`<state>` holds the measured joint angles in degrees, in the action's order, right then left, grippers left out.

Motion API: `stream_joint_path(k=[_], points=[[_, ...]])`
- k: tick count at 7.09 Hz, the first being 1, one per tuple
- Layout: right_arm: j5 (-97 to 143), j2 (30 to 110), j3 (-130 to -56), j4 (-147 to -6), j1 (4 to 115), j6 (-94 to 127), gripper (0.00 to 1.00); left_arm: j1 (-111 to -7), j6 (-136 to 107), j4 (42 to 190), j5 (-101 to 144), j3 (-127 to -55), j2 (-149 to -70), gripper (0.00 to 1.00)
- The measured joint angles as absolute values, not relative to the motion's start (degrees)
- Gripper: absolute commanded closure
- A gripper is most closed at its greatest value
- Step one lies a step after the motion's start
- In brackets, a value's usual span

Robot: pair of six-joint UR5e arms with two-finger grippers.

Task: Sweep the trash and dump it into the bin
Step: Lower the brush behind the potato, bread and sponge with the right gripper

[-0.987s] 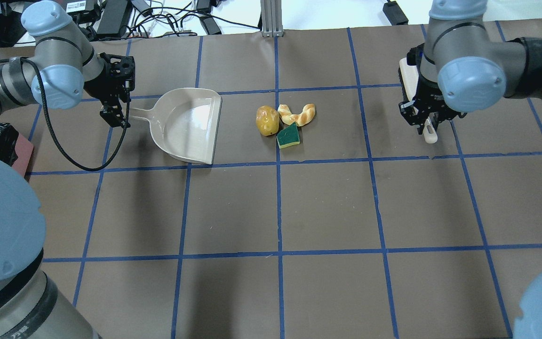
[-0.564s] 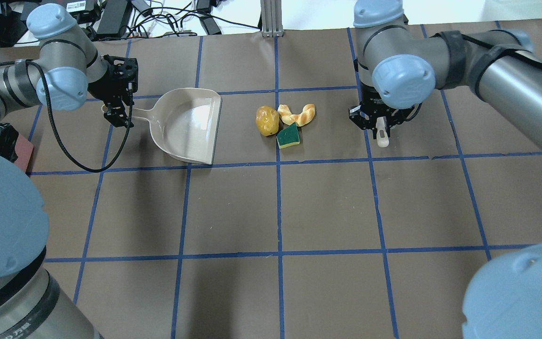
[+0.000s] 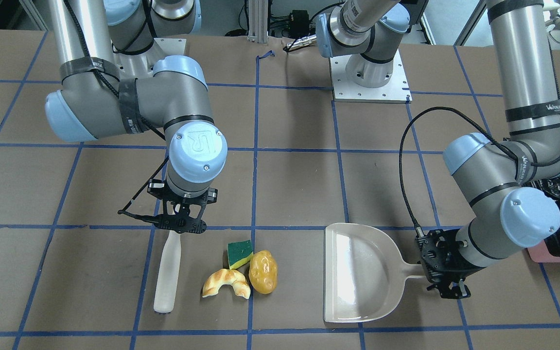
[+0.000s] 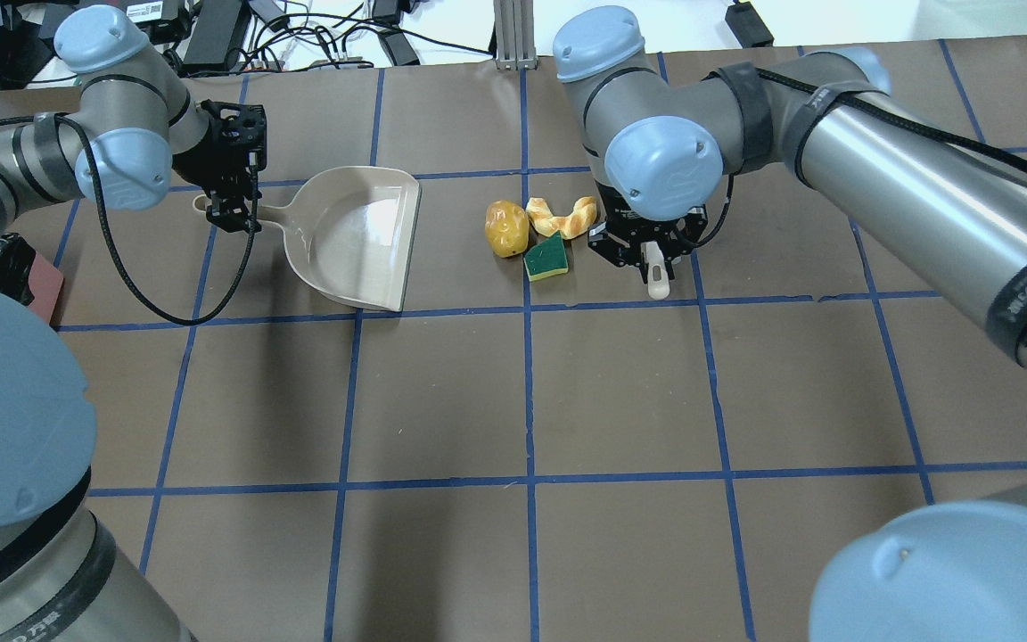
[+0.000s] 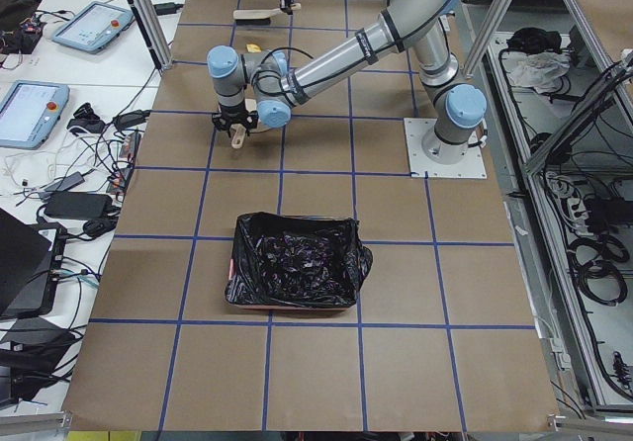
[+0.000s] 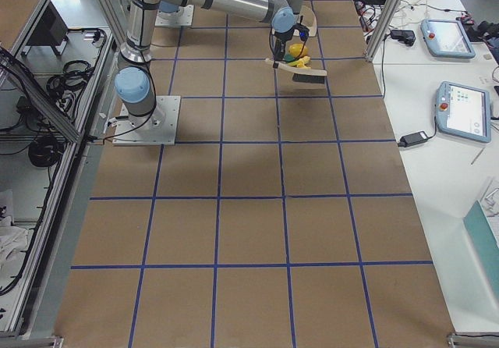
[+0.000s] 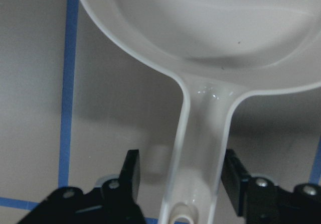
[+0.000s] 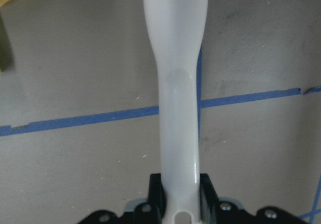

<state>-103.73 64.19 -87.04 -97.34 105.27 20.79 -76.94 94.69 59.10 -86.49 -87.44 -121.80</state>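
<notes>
**Sam:** What can go wrong here?

**Mia:** The right gripper (image 8: 179, 189) has its fingers squeezed tight on the cream brush (image 3: 168, 272). But the left gripper (image 7: 180, 174) has its fingers apart, one on each side of the dustpan (image 3: 358, 282) handle. If they don't close, the pan may slide when the trash (image 3: 255, 278) bumps it.

**Sam:** Where is the trash?

**Mia:** In a little bunch on the brown table (image 3: 285, 194), between brush and dustpan, nearer the brush. The bin (image 5: 294, 263) is well apart, out by the left arm.

**Sam:** Anything else?

**Mia:** The potato (image 3: 263, 270) is round and shiny, so it may roll past the brush. The croissant (image 3: 224, 283) is curved and bumpy. The sponge (image 3: 239, 253) is a blocky piece, green on top and yellow under. The pan is smooth, hard and shiny.
</notes>
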Motion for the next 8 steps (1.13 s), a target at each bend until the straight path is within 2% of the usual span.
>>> stream_joint_path(k=[2, 4, 8], points=[[-101.26, 63.29, -87.15, -97.7, 106.87, 27.2, 1.0, -77.22, 94.7, 59.01, -86.54, -87.45, -121.81, 0.62], [-100.24, 63.06, -87.18, -98.48, 107.91, 29.63, 1.0, -77.38, 94.89, 58.92, -86.57, -87.45, -121.82, 0.66], [-100.66, 61.5, -87.17, -100.22, 110.36, 30.04, 1.0, -77.46, 95.38, 57.94, -86.78, -87.4, -121.19, 0.66]])
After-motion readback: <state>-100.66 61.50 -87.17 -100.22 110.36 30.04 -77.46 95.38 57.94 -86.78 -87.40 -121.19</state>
